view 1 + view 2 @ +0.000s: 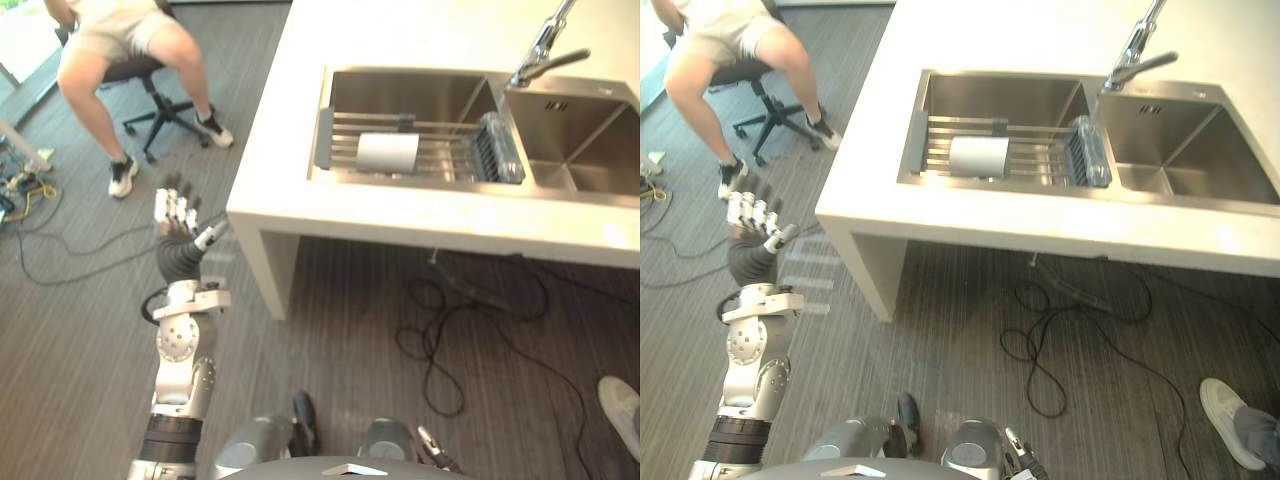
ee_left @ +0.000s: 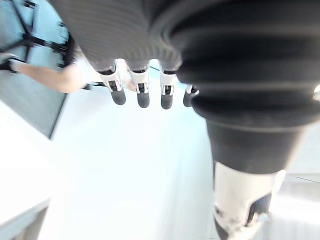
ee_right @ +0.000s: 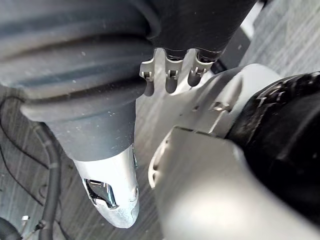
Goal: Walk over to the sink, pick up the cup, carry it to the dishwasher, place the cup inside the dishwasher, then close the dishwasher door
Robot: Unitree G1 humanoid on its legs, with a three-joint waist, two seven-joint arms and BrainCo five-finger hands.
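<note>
We note the cup [image 1: 387, 152], white, lying on its side on a slatted rack [image 1: 445, 158] that spans the left basin of the steel sink [image 1: 590, 150]. The sink is set into a white surface [image 1: 290, 130], with a faucet [image 1: 541, 52] standing behind the divider between the two basins. We find the left robot hand [image 1: 178, 215] raised over the floor, near the surface's corner and well apart from the cup, its fingers straight and spread and holding nothing. In its wrist view the right robot hand [image 3: 171, 80] shows relaxed fingers, likewise holding nothing. A person [image 1: 120, 40] sits on a wheeled chair [image 1: 160, 115] beyond the left hand. A white shoe [image 1: 622, 405] shows on the floor on the right.
</note>
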